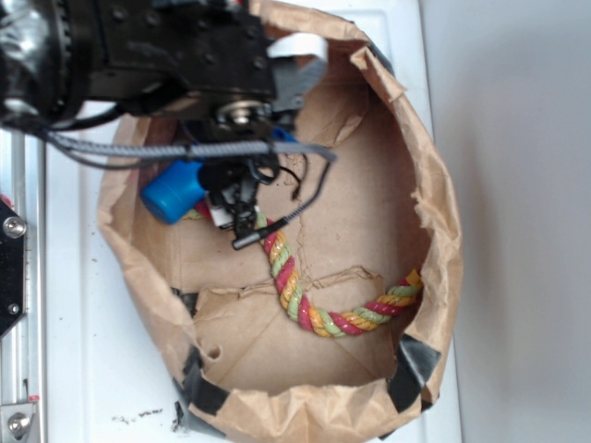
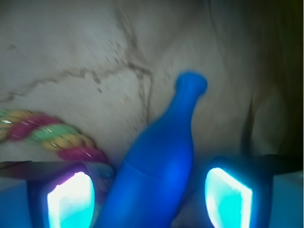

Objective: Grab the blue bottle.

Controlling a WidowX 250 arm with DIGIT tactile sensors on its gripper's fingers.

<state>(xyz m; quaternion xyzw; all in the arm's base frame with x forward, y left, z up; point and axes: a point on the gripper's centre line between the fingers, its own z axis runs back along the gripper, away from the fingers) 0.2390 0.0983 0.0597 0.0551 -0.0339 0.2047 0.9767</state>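
Observation:
The blue bottle [image 2: 161,161] lies tilted on the brown paper floor of the bag, its neck pointing away from the wrist camera. In the exterior view its thick blue end [image 1: 172,191] sticks out to the left from under the arm. My gripper [image 2: 149,199] is open, with one finger on each side of the bottle's body. The left finger [image 2: 71,199] is close to the bottle and the right finger [image 2: 228,197] stands apart with a gap. In the exterior view the gripper [image 1: 233,194] hangs low inside the bag, partly hidden by cables.
A red, yellow and green twisted rope [image 1: 294,284] curves across the bag floor, and part of it lies beside the left finger [image 2: 52,135]. The crumpled brown paper bag wall [image 1: 434,212] rings the area. It sits on a white surface [image 1: 74,305].

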